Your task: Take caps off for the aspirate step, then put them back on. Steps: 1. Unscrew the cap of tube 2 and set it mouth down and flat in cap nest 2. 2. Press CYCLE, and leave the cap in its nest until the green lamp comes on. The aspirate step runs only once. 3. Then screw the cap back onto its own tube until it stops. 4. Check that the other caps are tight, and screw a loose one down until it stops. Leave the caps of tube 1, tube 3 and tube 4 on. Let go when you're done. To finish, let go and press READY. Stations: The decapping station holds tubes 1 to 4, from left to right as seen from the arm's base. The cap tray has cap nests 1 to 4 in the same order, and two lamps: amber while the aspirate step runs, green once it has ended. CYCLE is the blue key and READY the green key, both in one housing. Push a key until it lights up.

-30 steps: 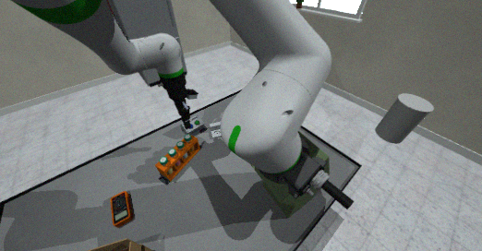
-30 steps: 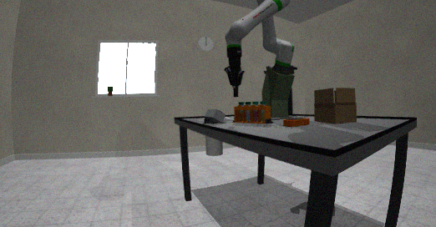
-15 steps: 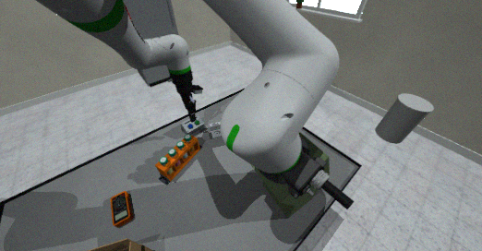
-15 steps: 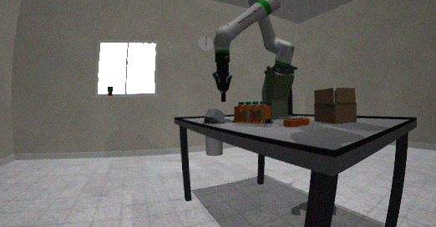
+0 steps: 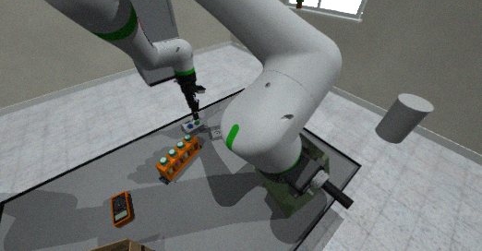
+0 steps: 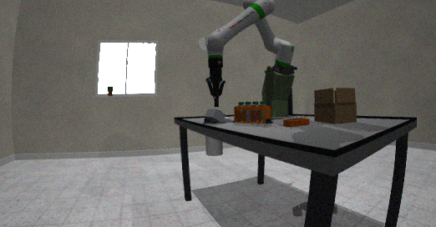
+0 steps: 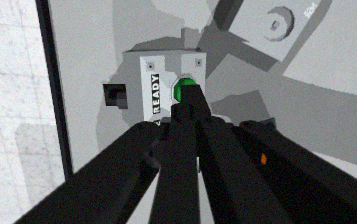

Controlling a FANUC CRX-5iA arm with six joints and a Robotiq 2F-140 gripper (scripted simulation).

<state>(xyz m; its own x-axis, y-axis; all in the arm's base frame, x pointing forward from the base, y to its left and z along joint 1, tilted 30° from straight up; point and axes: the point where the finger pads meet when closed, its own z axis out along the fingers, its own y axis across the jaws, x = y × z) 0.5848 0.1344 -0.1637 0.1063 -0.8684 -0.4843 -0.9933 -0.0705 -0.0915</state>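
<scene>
From above, the white arm fills most of the sight, its big elbow hanging over the tabletop (image 5: 92, 183) and its thin wrist reaching down to the key box (image 5: 190, 126). The claw (image 5: 196, 116) points nearly straight down at that box. In front of the claw, toward the bottom of the picture, stands the orange tube rack (image 5: 177, 161) with all four green-topped caps on its tubes. Further forward still lies an orange meter (image 5: 121, 209).

From the side of the room, the arm (image 6: 234, 25) rises from its green pedestal (image 6: 277, 91), folds at a high elbow and drops its forearm straight down. There the claw (image 6: 216, 103) hangs just over the key box (image 6: 215, 116) at the tabletop's far corner, with the rack (image 6: 251, 113) beside it and cardboard boxes (image 6: 335, 105) well apart from it. This view does not show which key sits under the tip.

The wrist camera settles that: the claw (image 7: 188, 100) is pinched fully together, with nothing between its fingers, and its tip covers the lower part of the green key (image 7: 184, 86), next to the word READY. Whether it presses the key or only hovers over it, I cannot tell. Part of the grey cap tray (image 7: 259, 30) shows beyond the claw, past the key box.
</scene>
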